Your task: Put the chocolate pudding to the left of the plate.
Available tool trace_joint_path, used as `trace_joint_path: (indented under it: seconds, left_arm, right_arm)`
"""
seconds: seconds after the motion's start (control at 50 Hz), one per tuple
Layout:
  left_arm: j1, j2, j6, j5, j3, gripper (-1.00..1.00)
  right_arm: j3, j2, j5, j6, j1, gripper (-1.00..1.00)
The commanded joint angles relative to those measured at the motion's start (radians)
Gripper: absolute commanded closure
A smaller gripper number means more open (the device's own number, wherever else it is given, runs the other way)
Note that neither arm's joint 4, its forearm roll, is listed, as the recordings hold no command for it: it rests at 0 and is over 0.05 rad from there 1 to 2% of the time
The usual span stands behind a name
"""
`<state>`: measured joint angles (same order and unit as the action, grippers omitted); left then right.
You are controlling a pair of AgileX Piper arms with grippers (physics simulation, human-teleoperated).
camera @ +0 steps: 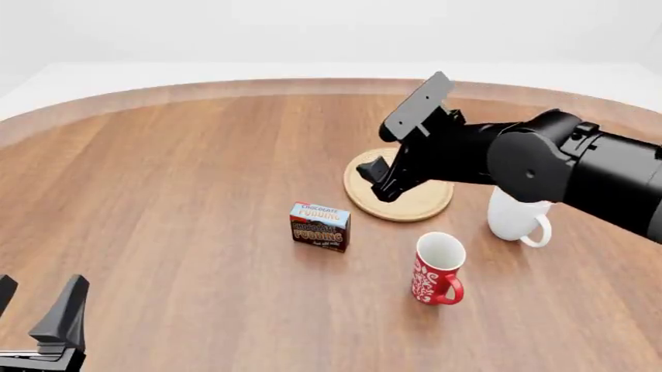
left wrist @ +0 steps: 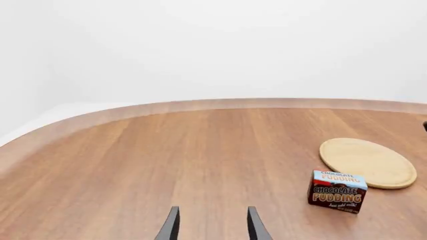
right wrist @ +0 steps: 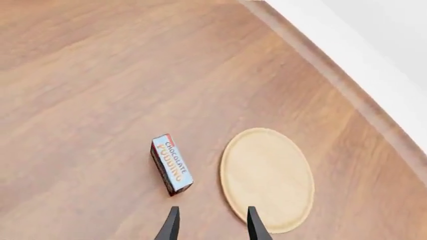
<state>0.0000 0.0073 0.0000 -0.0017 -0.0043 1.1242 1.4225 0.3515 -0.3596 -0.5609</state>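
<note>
The chocolate pudding (camera: 319, 226) (left wrist: 337, 191) (right wrist: 171, 165), a small brown carton with a light blue top, stands on the table just left of and slightly nearer than the plate (camera: 418, 206) (left wrist: 367, 162) (right wrist: 268, 177), with a narrow gap between them. My right gripper (camera: 379, 180) (right wrist: 212, 225) hovers open above the plate's left part and holds nothing. The right arm hides part of the plate in the front view. My left gripper (camera: 36, 301) (left wrist: 212, 225) is open and empty, low at the near left corner, far from the carton.
A red patterned mug (camera: 436, 268) stands nearer than the plate, to the pudding's right. A white mug (camera: 517, 218) sits right of the plate, partly behind the right arm. The round wooden table's far rim (camera: 207, 89) curves across the back.
</note>
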Motion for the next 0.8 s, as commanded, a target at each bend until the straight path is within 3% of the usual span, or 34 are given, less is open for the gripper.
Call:
trace_joint_path:
  seconds: [0.02, 0.3, 0.8]
  left_arm:
    - [0.0, 0.0, 0.0, 0.0, 0.0, -1.0]
    - [0.0, 0.0, 0.0, 0.0, 0.0, -1.0]
    - [0.0, 0.0, 0.0, 0.0, 0.0, -1.0]
  right_arm:
    - [-0.005, 0.062, -0.027, 0.019, -0.038, -1.0]
    - [0.05, 0.153, -0.042, 0.02, -0.059, -1.0]
    - [0.025, 0.229, -0.11, 0.053, -0.061, -1.0]
